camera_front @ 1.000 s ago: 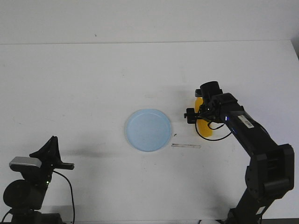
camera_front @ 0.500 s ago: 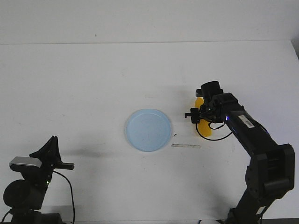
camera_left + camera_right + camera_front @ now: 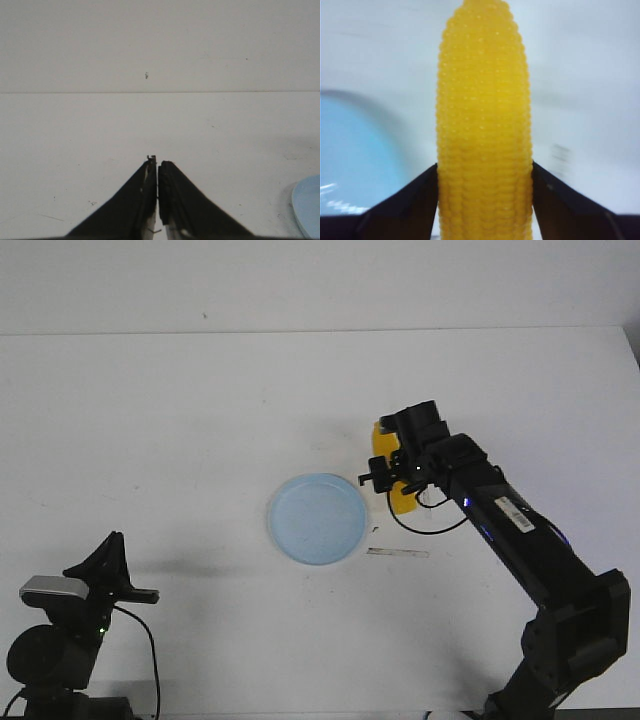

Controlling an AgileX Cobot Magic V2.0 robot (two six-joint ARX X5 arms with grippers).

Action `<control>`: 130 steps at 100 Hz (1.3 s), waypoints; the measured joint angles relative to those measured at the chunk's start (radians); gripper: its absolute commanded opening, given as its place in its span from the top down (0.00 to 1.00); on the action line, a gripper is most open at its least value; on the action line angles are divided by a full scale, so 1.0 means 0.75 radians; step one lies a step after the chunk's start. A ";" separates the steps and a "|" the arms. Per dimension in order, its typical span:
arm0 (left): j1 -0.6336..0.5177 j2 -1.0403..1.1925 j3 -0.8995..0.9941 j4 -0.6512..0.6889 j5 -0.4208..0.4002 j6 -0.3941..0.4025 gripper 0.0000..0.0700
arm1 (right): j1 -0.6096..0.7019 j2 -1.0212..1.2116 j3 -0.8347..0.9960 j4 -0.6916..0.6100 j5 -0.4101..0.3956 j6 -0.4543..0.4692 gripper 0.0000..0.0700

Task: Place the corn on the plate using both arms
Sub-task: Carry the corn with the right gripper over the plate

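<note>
The yellow corn fills the right wrist view, clamped between the two black fingers of my right gripper, which is shut on it. In the front view the corn shows as yellow patches behind the right gripper, held above the table just right of the pale blue plate. A piece of the plate lies beside the corn in the right wrist view. My left gripper is shut on nothing, far from the plate, whose rim shows at the frame's edge. In the front view the left gripper stays at the near left.
A small pale strip lies on the white table just right of the plate's near side, under the right arm. The table's far edge meets a white wall.
My right gripper has carried the corn to the left and slightly farther back, from well right of the plate to right beside its rim. The left arm has not moved.
</note>
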 measured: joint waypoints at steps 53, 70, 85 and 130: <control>0.000 0.000 0.000 0.000 0.000 0.000 1.00 | 0.314 0.088 -0.003 0.079 -0.194 -0.085 0.58; 0.000 0.000 0.000 0.000 0.001 0.000 1.00 | 0.313 0.146 -0.003 0.095 -0.190 -0.085 0.58; 0.000 0.000 0.000 0.000 0.000 0.000 1.00 | 0.314 0.204 -0.003 0.093 -0.190 -0.084 0.58; 0.000 0.000 0.000 0.000 0.001 0.000 1.00 | 0.314 0.205 -0.003 0.092 -0.190 -0.084 0.39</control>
